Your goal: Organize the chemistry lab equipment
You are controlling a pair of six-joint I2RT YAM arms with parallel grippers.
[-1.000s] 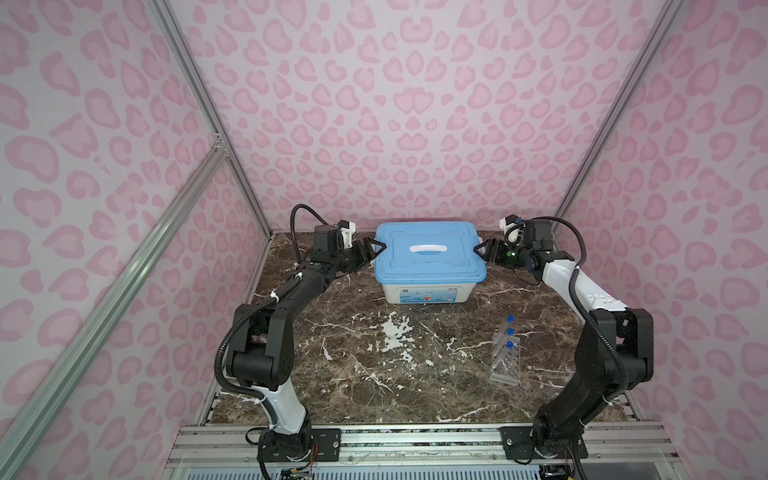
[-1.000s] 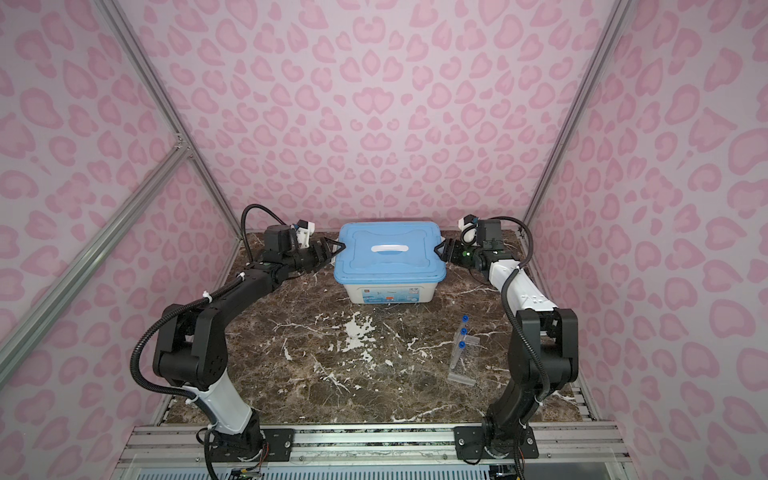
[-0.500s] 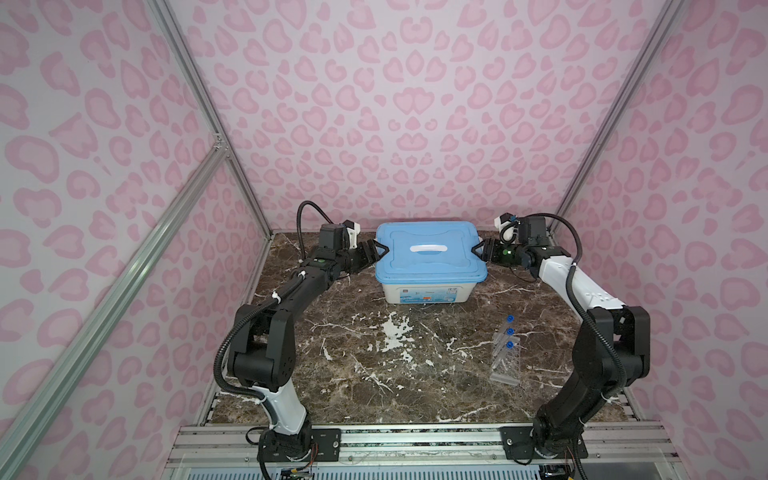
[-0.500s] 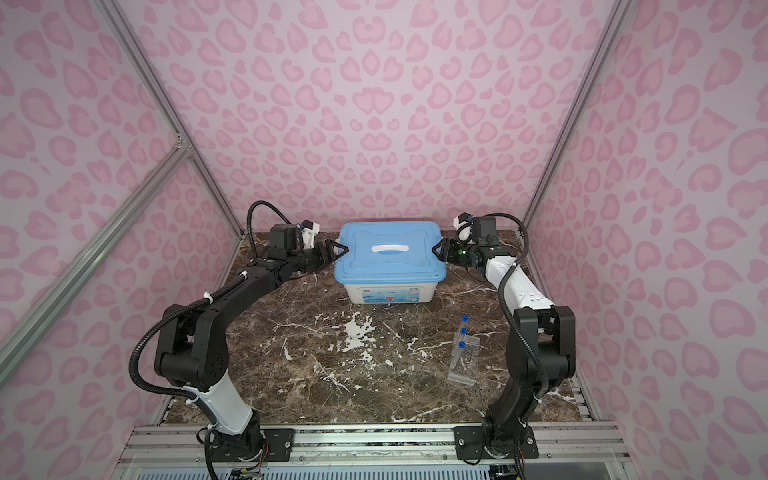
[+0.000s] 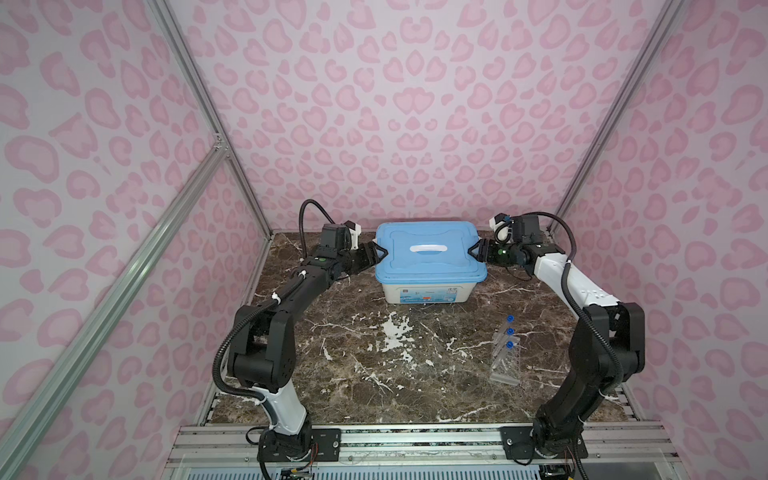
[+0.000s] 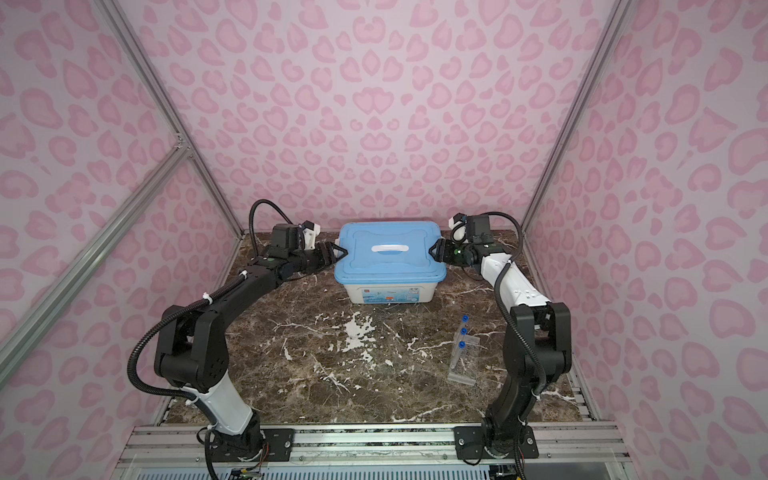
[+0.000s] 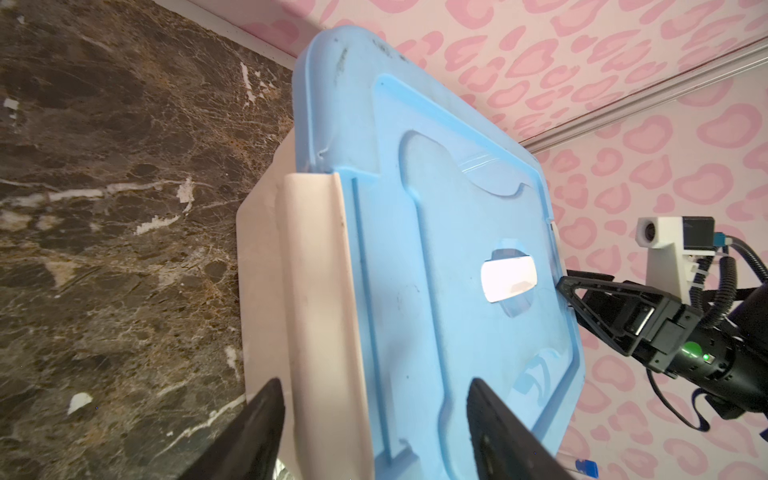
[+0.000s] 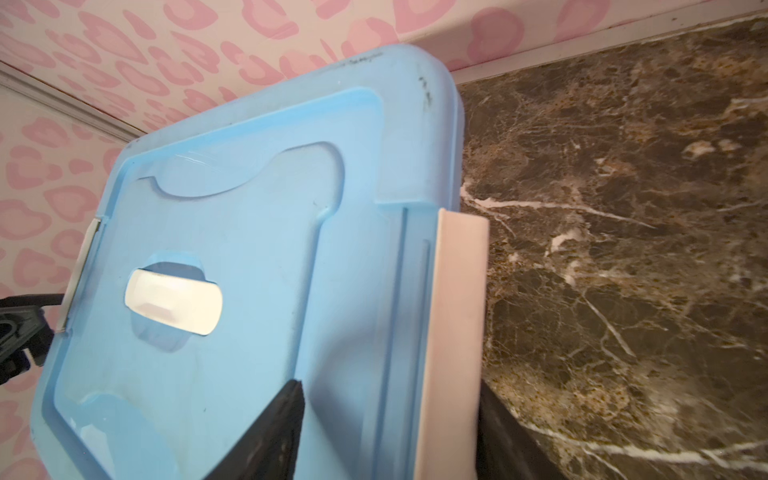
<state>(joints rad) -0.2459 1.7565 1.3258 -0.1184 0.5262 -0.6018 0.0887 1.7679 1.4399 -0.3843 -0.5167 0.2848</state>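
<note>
Item 1: bin (image 5: 424, 293), white, w/ blue lid (image 5: 405, 268) on; white handle (image 5: 428, 248) at lid centre; stands at back centre of marble table (image 5: 353, 374).
Item 2: left gripper (image 5: 381, 252) at bin's left end; jaws apart, straddling left latch (image 7: 316, 270); one finger over lid top, other just outside latch; not clamped.
Item 3: right gripper (image 5: 471, 252) at bin's right end; same layout on right latch (image 8: 457, 311); jaws apart, not clenched; contact w/ latch: cannot tell.
Item 4: three test tubes (image 5: 508, 337), clear, blue caps, in a row in clear tube rack (image 5: 505, 370); right-front of table, near right arm; well apart from bin and both grippers.
</note>
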